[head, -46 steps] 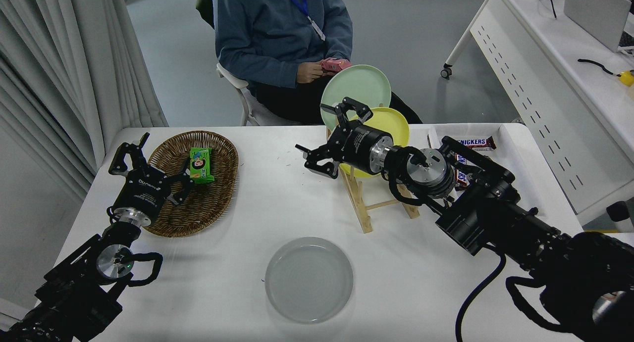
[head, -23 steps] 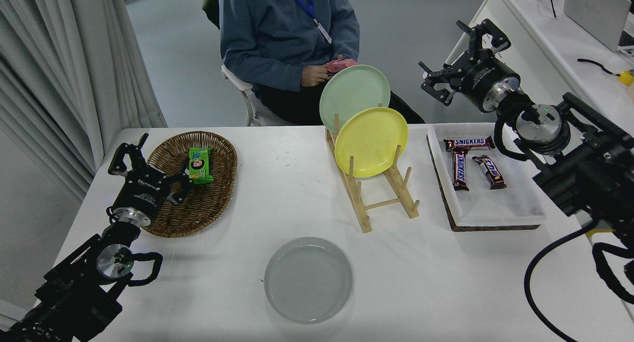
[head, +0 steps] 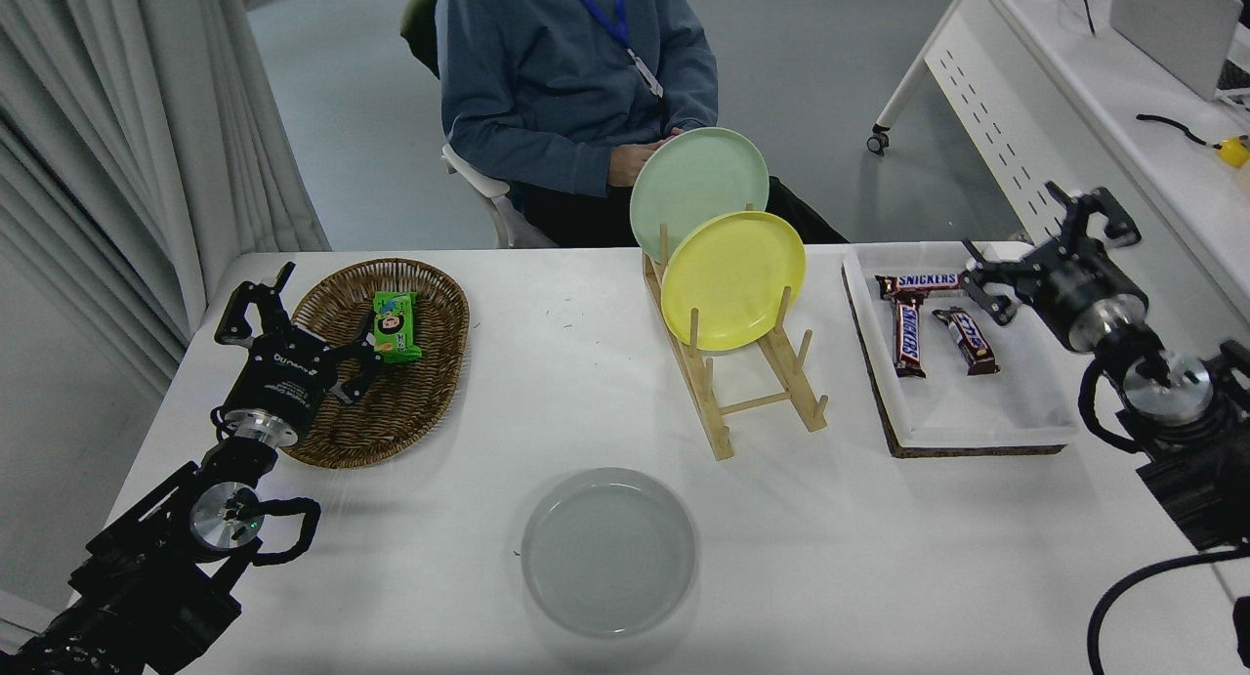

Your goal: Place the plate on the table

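The light-grey plate (head: 608, 551) lies flat on the white table (head: 547, 401) near its front edge, with nothing touching it. My right gripper (head: 1050, 248) is open and empty at the table's far right, above the right rim of the white tray, far from the plate. My left gripper (head: 293, 321) is open and empty, parked at the lower left over the near edge of the wicker basket.
A wooden rack (head: 752, 387) holds a yellow plate (head: 732, 279) and a pale green plate (head: 698, 187). A wicker basket (head: 391, 401) holds a green packet (head: 395, 325). A white tray (head: 977, 406) holds chocolate bars (head: 908, 328). A person (head: 576, 79) sits at the far side.
My right arm has swung away from the rack, up and to the right, then come down at the right of the tray. The grey plate has not moved.
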